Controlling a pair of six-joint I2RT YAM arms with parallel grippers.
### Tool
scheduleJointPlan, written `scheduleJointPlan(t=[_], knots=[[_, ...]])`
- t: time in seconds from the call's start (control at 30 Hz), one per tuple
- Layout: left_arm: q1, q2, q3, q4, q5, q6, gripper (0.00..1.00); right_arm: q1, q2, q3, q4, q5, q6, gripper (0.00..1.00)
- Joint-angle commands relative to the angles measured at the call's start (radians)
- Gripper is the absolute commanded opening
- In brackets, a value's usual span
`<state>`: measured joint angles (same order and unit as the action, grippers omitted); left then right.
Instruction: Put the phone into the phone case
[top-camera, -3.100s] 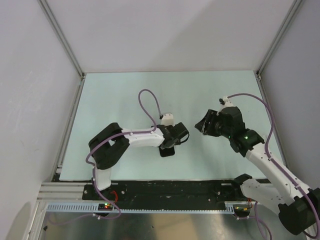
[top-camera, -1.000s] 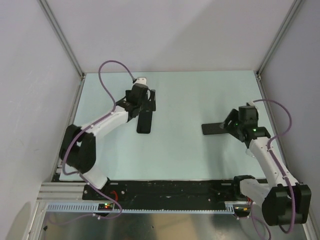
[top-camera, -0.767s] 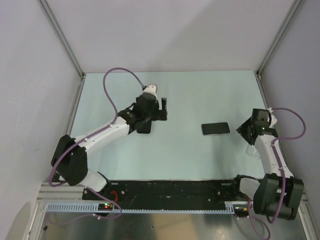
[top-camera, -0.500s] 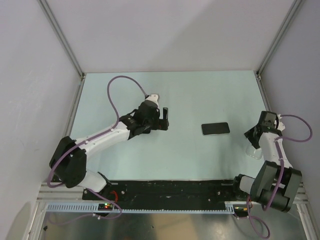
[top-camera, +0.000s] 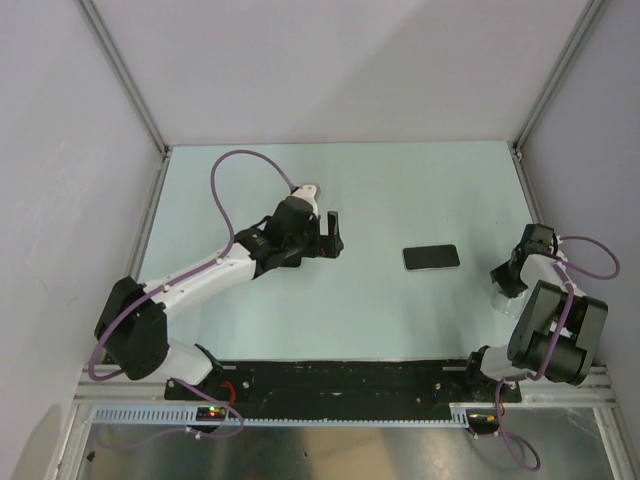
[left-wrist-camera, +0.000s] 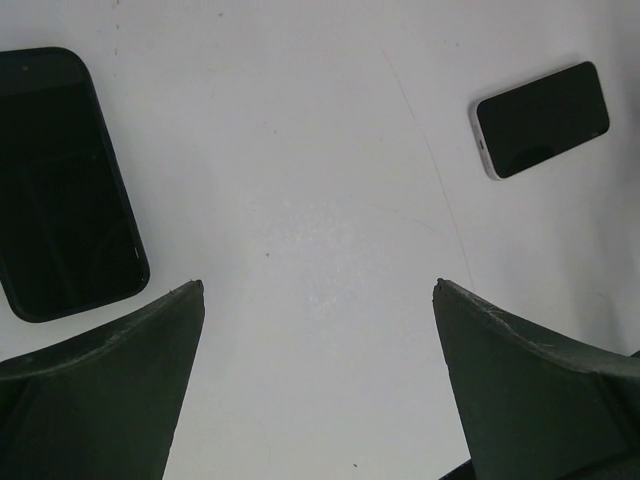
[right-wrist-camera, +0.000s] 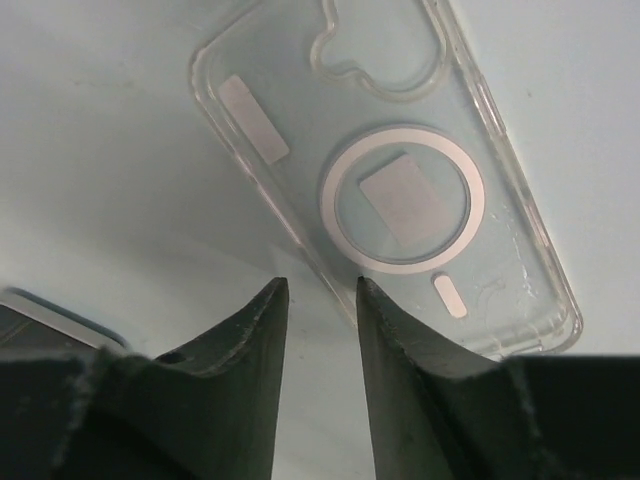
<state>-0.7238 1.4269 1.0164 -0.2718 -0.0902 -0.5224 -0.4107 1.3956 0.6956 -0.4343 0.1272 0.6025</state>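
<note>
Left wrist view: the left gripper (left-wrist-camera: 320, 288) is spread wide and empty. One white-rimmed phone (left-wrist-camera: 540, 118) lies ahead of it toward the right finger, and one black slab (left-wrist-camera: 62, 180) lies just beyond the left finger. The right gripper (right-wrist-camera: 315, 285) is parted by a narrow slit, holding nothing, over the long edge of the one clear phone case (right-wrist-camera: 400, 150).
</note>
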Motion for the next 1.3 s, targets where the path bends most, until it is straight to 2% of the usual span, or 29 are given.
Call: scheduleJointPlan(t=[0.0,0.17,0.23,0.5,0.63,0.73,0.9,1.1,1.27], knots=[[-0.002,0.004,0.056,0.019,0.028,-0.009,1.0,-0.009,0.046,0.005,0.033,-0.006,0.011,0.33],[-0.003,0.001,0.053,0.018,0.025,-0.009,0.99,-0.007,0.082,0.005,0.036,-0.029,0.008,0.08],[-0.003,-0.002,0.05,0.019,0.021,-0.009,1.0,0.003,0.076,0.005,0.027,-0.027,0.006,0.02],[-0.002,-0.029,0.04,0.017,0.005,-0.029,0.99,0.102,-0.042,0.013,-0.028,-0.01,-0.017,0.0],[-0.001,-0.073,0.005,0.018,-0.069,-0.072,1.0,0.19,-0.125,0.038,-0.077,-0.013,-0.028,0.0],[0.009,-0.122,-0.054,0.018,-0.135,-0.131,1.0,0.344,-0.191,0.072,-0.108,-0.018,-0.039,0.0],[0.038,-0.24,-0.198,0.018,-0.219,-0.217,1.0,0.718,-0.179,0.166,-0.104,-0.031,-0.074,0.0],[0.063,-0.374,-0.33,0.019,-0.257,-0.248,1.0,1.081,0.045,0.333,-0.084,0.027,-0.115,0.0],[0.1,-0.482,-0.423,0.015,-0.259,-0.264,1.0,1.256,0.233,0.45,-0.101,0.055,-0.122,0.0]])
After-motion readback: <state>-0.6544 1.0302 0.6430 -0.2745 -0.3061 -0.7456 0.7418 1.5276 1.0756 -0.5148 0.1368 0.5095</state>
